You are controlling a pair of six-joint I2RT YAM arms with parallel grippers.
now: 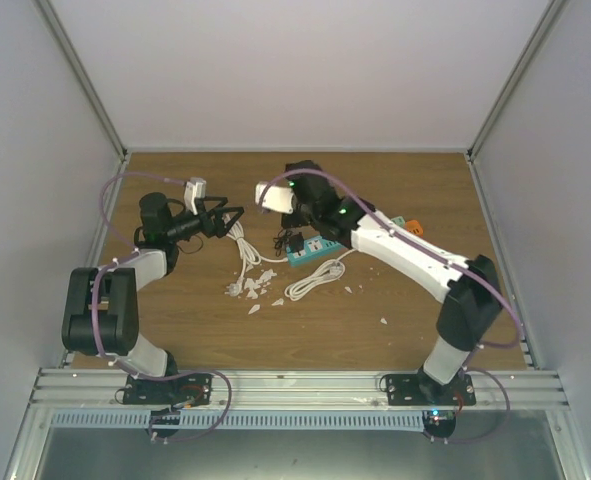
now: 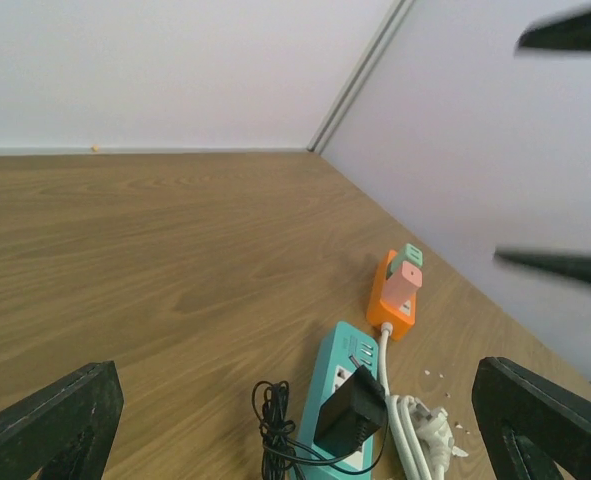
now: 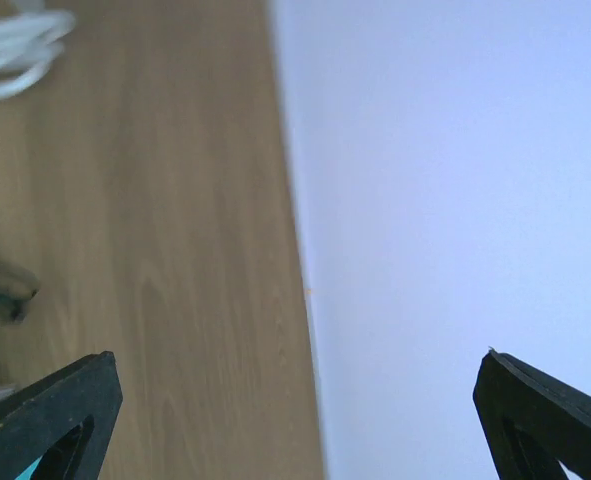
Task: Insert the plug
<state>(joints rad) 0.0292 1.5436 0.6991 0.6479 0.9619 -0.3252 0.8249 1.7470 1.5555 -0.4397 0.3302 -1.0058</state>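
**Both grippers wide and empty, plug on the strip near the middle of the table**

We saw the left gripper [image 2: 293, 405] with its fingers spread far apart and nothing between them, facing along the table [image 1: 425, 330] toward the teal power strip [image 2: 331, 385]. The black plug [image 2: 352, 412] sat on top of that strip, near the middle of the table. It looked seated in a socket, though from this angle we could not be sure. Its thin black cord [image 2: 272, 425] lay bunched just beside the strip. An orange block [image 2: 393, 300] lay just past the strip's other end, nearer the table's right edge. A white cable [image 2: 403, 425] ran from it alongside the strip. The right gripper [image 3: 295, 400] was spread just as wide and held nothing, over bare wood where the table met the wall.
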